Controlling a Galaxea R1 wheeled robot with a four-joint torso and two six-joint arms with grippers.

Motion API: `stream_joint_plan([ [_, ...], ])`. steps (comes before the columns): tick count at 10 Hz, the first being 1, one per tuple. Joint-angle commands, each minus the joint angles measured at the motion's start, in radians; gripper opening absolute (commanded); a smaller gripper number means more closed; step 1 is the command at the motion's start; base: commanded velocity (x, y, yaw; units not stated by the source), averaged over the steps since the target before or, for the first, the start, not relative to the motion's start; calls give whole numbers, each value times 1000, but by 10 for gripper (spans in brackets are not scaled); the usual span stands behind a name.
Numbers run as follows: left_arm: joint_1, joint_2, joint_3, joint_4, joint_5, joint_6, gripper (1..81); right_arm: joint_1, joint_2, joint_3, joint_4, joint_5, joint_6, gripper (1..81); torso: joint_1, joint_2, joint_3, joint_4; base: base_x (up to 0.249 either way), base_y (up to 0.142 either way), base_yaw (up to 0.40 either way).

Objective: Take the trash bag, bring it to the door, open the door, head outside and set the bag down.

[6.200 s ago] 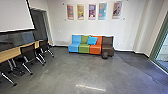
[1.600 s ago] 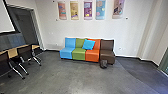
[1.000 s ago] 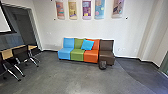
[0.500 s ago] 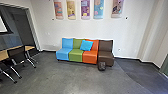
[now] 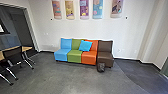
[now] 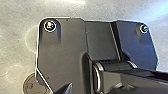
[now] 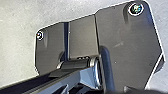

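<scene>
Dark plate (image 6: 67,45), round corner fittings (image 6: 50,25); black jointed bar (image 6: 135,80).

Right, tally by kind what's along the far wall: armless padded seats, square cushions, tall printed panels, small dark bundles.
Armless padded seats (blue, green, orange, brown): 4
Bright blue square cushion: 1
Tall printed wall panels: 5
Small dark bundle on the floor: 1
Total: 11

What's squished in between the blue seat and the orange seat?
The head view shows the green seat between the blue seat and the orange seat. A blue pillow covers part of its back.
</scene>
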Motion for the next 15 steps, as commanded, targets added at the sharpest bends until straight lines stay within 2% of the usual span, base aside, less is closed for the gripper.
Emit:
stream_joint_plan([
  [1, -44, 6, -1, -7, 53, 0, 811, 37, 10, 4, -8, -50, -8, 811, 0, 0, 0, 0, 142, -64, 0],
  [10, -44, 5, -1, -8, 53, 0, 811, 36, 10, 2, -8, -50, -8, 811, 0, 0, 0, 0, 141, 0, 0],
  [15, -44, 6, -1, -10, 53, 0, 811, 37, 11, 4, -6, -50, -8, 811, 0, 0, 0, 0, 136, -68, 0],
])
